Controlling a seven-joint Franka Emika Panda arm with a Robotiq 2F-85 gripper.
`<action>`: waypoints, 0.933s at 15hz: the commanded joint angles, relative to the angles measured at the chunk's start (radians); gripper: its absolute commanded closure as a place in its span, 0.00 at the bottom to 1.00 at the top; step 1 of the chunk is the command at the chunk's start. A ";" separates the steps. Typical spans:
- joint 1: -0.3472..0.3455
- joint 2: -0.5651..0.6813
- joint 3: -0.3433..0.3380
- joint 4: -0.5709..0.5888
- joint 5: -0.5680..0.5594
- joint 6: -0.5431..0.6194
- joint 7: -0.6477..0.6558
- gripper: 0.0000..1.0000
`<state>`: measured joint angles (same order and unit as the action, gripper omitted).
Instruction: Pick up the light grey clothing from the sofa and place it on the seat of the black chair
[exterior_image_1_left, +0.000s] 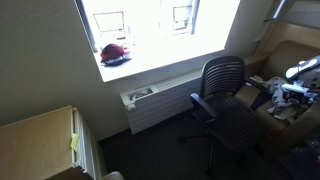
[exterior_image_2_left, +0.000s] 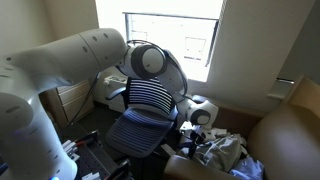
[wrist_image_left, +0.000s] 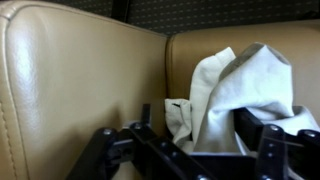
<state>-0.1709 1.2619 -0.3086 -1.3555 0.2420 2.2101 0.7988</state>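
I am hanging over the tan sofa (wrist_image_left: 70, 90) with my fingers (wrist_image_left: 258, 135) spread apart, one at 7 o'clock and one at 5 o'clock of the wrist view. The light grey clothing (wrist_image_left: 245, 85) is bunching up between and above them, toward 2 o'clock. Its folds are lying on the sofa's seat, at 3 o'clock of the seam where two cushions are meeting. I cannot tell whether either finger is touching the cloth.

In an exterior view the light grey clothing (exterior_image_2_left: 225, 150) is lying crumpled on the sofa (exterior_image_2_left: 290, 140) at 5 o'clock of the frame. My white wrist (exterior_image_2_left: 200, 112) is hovering just beside the clothing, at its 10 o'clock. The black chair (exterior_image_2_left: 148, 105), with a striped mesh back, is standing at 9 o'clock of the clothing, near the sofa. My arm (exterior_image_2_left: 60, 70) is filling the 9 o'clock side of that frame.

In an exterior view the black chair (exterior_image_1_left: 222, 100) is standing near the middle, with the sofa (exterior_image_1_left: 290, 60) at its 3 o'clock and my wrist (exterior_image_1_left: 305, 70) reaching over the sofa seat. A red bundle (exterior_image_1_left: 115, 53) is sitting on the window ledge (exterior_image_1_left: 150, 65) at 10 o'clock of the chair, well apart from it. A white heater (exterior_image_1_left: 150, 100) is running along the wall beneath that ledge.
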 joint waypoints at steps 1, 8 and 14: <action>-0.040 0.067 0.025 0.117 -0.015 -0.095 0.035 0.48; -0.020 0.110 -0.003 0.192 0.007 0.050 0.078 0.95; 0.037 -0.108 -0.016 0.073 0.016 0.345 0.044 1.00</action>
<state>-0.1587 1.2901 -0.3230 -1.1713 0.2428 2.4414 0.8673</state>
